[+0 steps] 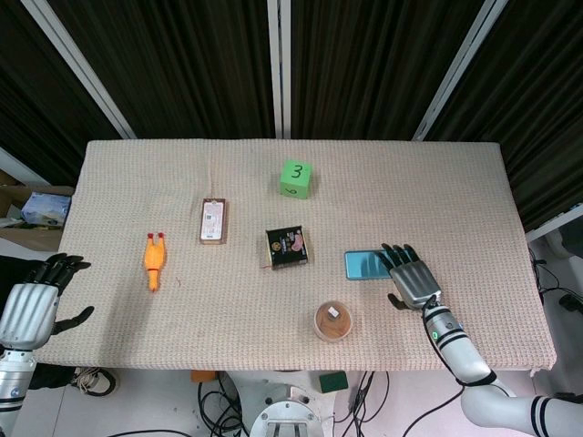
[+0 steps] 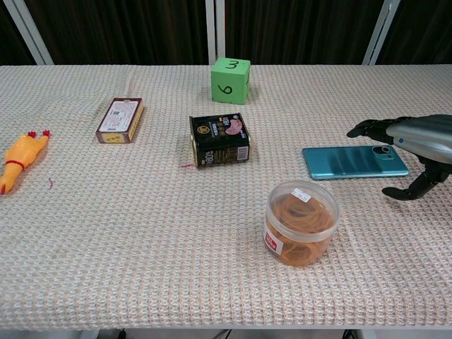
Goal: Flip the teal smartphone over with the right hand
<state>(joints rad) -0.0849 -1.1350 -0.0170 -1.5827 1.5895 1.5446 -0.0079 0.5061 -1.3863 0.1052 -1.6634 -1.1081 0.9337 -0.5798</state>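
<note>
The teal smartphone [image 1: 366,266] [image 2: 354,162] lies flat on the woven mat, right of centre, with its camera end toward the right edge. My right hand [image 1: 413,280] [image 2: 409,145] hovers over the phone's right end with fingers spread apart and the thumb hanging below; it holds nothing. In the chest view the fingertips reach over the phone's camera corner, slightly above it. My left hand [image 1: 32,300] rests off the table's left edge, fingers loosely apart and empty; only the head view shows it.
A clear tub of rubber bands [image 1: 333,321] [image 2: 300,223] stands just in front of the phone. A black tin [image 1: 286,247] [image 2: 219,140], green numbered cube [image 1: 296,177] [image 2: 230,80], small brown box [image 1: 213,222] [image 2: 120,121] and rubber chicken [image 1: 156,260] [image 2: 21,157] lie further left.
</note>
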